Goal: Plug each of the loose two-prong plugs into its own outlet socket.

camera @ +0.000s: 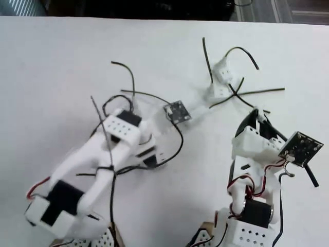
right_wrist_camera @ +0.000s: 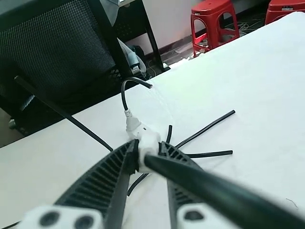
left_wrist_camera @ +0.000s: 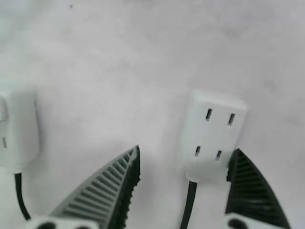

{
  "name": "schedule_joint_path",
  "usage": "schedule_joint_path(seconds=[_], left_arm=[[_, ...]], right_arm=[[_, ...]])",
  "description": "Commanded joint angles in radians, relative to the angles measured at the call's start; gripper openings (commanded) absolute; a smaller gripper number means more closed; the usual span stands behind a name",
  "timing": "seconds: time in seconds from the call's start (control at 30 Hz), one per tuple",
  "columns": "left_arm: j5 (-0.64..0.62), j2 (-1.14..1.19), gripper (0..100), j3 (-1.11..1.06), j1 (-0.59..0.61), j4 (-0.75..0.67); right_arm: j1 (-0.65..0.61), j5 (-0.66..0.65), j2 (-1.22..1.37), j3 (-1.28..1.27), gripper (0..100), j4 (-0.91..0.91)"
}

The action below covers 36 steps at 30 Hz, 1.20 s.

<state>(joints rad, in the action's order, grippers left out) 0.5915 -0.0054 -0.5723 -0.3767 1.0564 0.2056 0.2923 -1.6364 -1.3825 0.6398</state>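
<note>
Lying on the tabletop (left_wrist_camera: 95, 62) right at the left pincer (left_wrist_camera: 186, 151), a white socket block (left_wrist_camera: 212, 133) shows two pairs of narrow slots on its upper face. A thin black cord (left_wrist_camera: 188, 205) leaves its near end. This pincer is spread wide and holds nothing. The block sits against the inner edge of the black finger (left_wrist_camera: 248, 191), while the ribbed grey finger (left_wrist_camera: 112, 188) stands apart from it over bare surface. Beyond the grey finger lies a second white block (left_wrist_camera: 16, 131), also with a black cord.

The right pincer (right_wrist_camera: 148, 147) is pressed together on a small white plug (right_wrist_camera: 147, 138). The plug's thick cord (right_wrist_camera: 214, 186) runs back over the fingers, and its prongs are hidden. Past the plug, toward the far edge of the tabletop, lies a white piece (right_wrist_camera: 133, 125) with a cord curling upward. Loose cord ends (right_wrist_camera: 209, 125) fan out beside it. Whether that piece touches the held plug cannot be told.
</note>
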Motion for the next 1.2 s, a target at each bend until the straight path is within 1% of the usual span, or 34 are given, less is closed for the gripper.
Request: schedule_joint_path(seconds=[0.0, 0.1, 0.3, 0.37, 0.47, 0.6, 0.67, 0.83, 0.93, 1.1, 1.17], left_arm=[[0.012, 0.105, 29, 0.112, -0.005, 0.012], [0.014, 0.177, 27, 0.192, -0.005, 0.049], [0.006, 0.248, 6, 0.281, -0.002, 0.049], [0.006, 0.259, 3, 0.304, 0.004, 0.049], [0.012, 0.252, 7, 0.308, 0.005, 0.055], [0.012, 0.222, 20, 0.308, 0.008, 0.071], [0.008, 0.182, 24, 0.302, 0.008, 0.083], [0.014, 0.019, 25, 0.239, 0.008, 0.101], [0.009, -0.111, 25, 0.181, 0.044, 0.101], [-0.006, -0.360, 24, 0.066, 0.156, 0.097], [-0.071, -0.456, 23, 0.014, 0.220, 0.091]], right_arm=[[-0.012, -0.009, -0.008, 0.009, 1.7, -0.001], [-0.012, -0.009, -0.008, 0.009, 1.7, -0.001], [-0.012, -0.009, -0.008, 0.009, 1.7, -0.001], [-0.012, -0.009, -0.008, 0.009, 1.7, -0.001], [-0.012, -0.009, -0.008, 0.009, 1.7, -0.001], [-0.012, -0.020, -0.008, 0.009, 1.7, -0.001], [-0.013, -0.074, -0.004, 0.008, 1.7, 0.001], [-0.087, -0.149, -0.002, -0.015, 1.7, 0.005], [-0.137, -0.232, -0.001, -0.018, 1.7, 0.005], [-0.278, -0.358, 0.001, -0.020, 1.7, 0.012], [-0.354, -0.404, 0.001, -0.018, 1.7, 0.036]])
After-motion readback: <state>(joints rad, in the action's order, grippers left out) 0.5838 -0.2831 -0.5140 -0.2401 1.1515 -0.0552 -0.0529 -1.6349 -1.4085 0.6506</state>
